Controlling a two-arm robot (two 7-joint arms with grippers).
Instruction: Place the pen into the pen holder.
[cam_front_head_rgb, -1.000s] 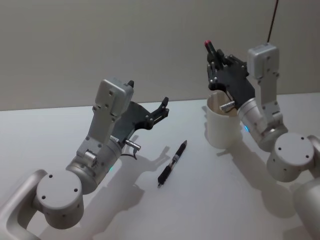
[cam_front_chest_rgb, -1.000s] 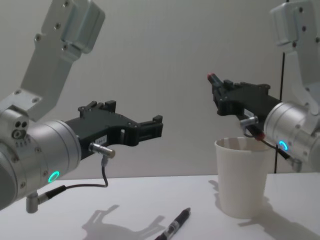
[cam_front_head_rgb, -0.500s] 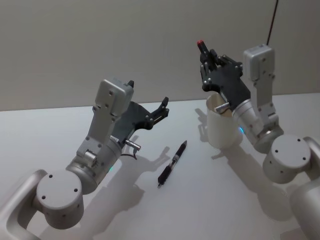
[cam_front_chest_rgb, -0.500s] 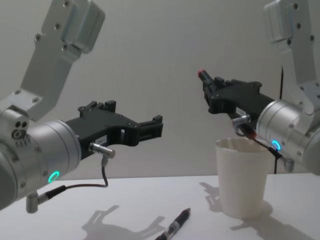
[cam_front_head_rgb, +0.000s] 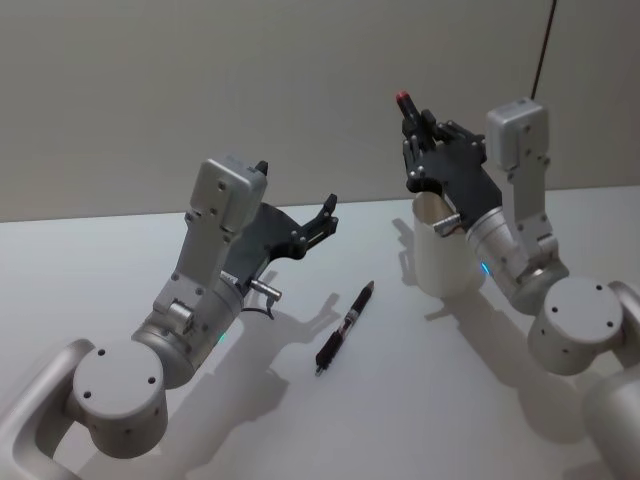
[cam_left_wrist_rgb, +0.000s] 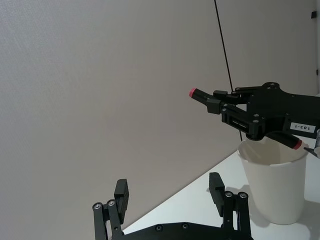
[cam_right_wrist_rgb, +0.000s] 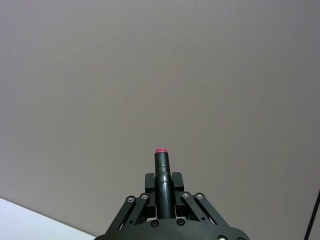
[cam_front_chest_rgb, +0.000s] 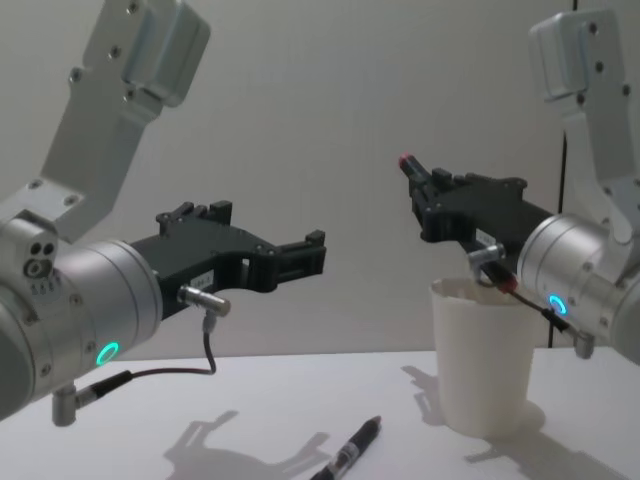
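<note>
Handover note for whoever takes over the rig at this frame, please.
Right gripper: shut on the red-tipped pen, held tilted over the white paper cup, lower end at its rim.
Left gripper: open, empty, hovering above the table.
A second black pen lies on the table between the arms.
Done: one pen grasped and at the cup.
Left: lower and release it inside; probably the second pen next.
</note>
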